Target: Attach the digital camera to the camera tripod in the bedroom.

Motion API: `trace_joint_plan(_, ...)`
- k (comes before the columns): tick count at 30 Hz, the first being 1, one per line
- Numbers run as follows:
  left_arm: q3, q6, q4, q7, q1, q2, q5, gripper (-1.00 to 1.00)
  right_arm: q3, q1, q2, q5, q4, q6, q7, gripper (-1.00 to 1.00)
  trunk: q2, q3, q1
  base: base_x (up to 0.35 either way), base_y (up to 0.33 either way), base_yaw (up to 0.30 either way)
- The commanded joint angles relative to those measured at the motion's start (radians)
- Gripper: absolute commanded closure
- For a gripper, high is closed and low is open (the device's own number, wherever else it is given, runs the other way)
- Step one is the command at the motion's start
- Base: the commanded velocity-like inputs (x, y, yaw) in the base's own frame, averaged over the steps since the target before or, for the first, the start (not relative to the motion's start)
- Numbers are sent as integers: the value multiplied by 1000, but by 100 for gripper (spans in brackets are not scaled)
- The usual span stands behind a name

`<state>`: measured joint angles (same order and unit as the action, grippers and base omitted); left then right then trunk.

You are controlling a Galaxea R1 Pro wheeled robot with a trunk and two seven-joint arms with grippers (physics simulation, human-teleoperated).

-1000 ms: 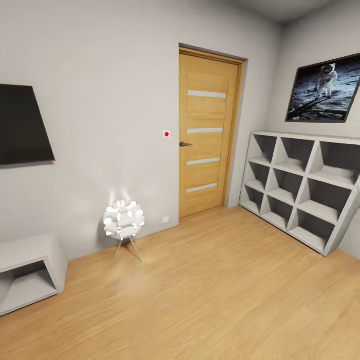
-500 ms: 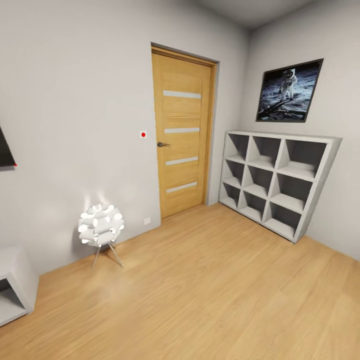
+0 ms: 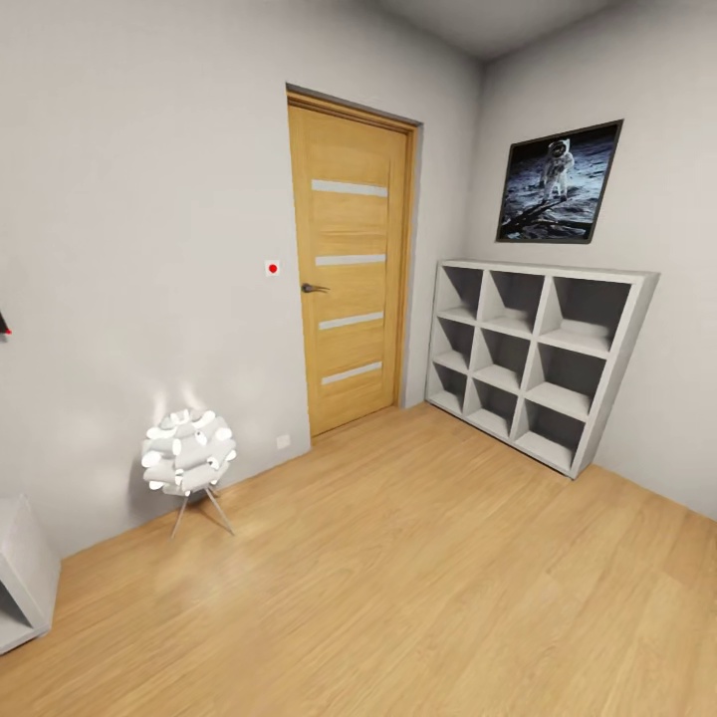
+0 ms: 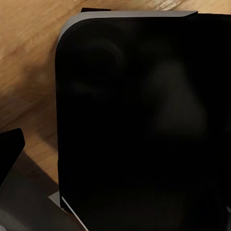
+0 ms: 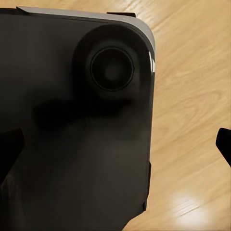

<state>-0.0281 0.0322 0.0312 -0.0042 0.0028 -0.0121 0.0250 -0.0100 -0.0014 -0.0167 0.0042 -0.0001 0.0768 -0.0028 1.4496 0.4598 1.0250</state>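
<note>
Currently the bedroom (image 3: 418, 558) lies ahead in the head view: light wood floor, a light wood door (image 3: 349, 264) in the white wall, and white cube shelves (image 3: 533, 358) against the adjoining wall beneath a framed astronaut picture (image 3: 556, 182). A white globe lamp (image 3: 187, 460) stands on thin legs near the left wall. Each wrist view looks down on a dark rounded robot body (image 5: 72, 125) above the floor. Whether either gripper is spread or pressed together cannot be told.
</note>
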Motion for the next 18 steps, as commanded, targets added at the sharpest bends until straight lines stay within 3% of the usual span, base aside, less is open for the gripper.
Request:
trace_joint_plan(1,-3,2,1,0,0,0,3,-100,-1,0,0,0,0,3,0,-100,0,1,0,0,0,-2)
trace_joint_plan(18,-3,2,1,0,0,0,3,-100,0,0,4,0,0,7,-3,-100,0,1,0,0,0,-12)
